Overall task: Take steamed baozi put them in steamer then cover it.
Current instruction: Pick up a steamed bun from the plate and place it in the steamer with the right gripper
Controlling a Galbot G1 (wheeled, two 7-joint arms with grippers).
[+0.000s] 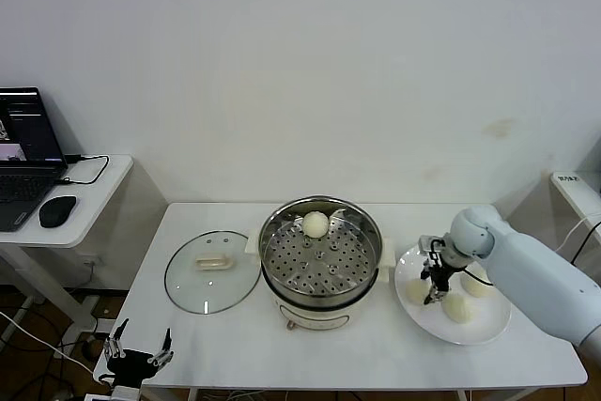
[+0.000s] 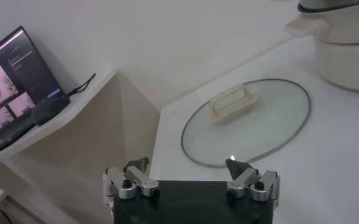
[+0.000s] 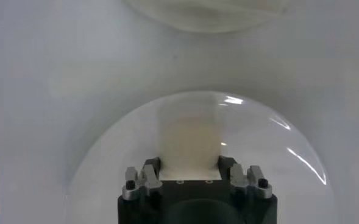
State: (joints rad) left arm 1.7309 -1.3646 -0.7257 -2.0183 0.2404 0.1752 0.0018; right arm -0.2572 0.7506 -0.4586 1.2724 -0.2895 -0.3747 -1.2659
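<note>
One steamed baozi (image 1: 315, 223) lies on the perforated tray of the steamer (image 1: 272, 265) at mid-table. Three more sit on a white plate (image 1: 488, 328) to its right. My right gripper (image 1: 434, 296) reaches down onto the plate; in the right wrist view its fingers are on both sides of the baozi (image 3: 189, 141) nearest the steamer, and the right gripper (image 3: 189, 164) is closing on it. The other two buns (image 1: 458, 307) (image 1: 478, 282) lie beside it. The glass cover (image 1: 212, 270) (image 2: 246, 122) lies flat left of the steamer. My left gripper (image 1: 139, 354) (image 2: 185, 165) hangs open off the table's front left corner.
A side table at the left carries a laptop (image 1: 23, 152) and a mouse (image 1: 56, 210). The steamer's cream base (image 2: 347, 58) stands just beyond the cover in the left wrist view. Cables hang under the side table.
</note>
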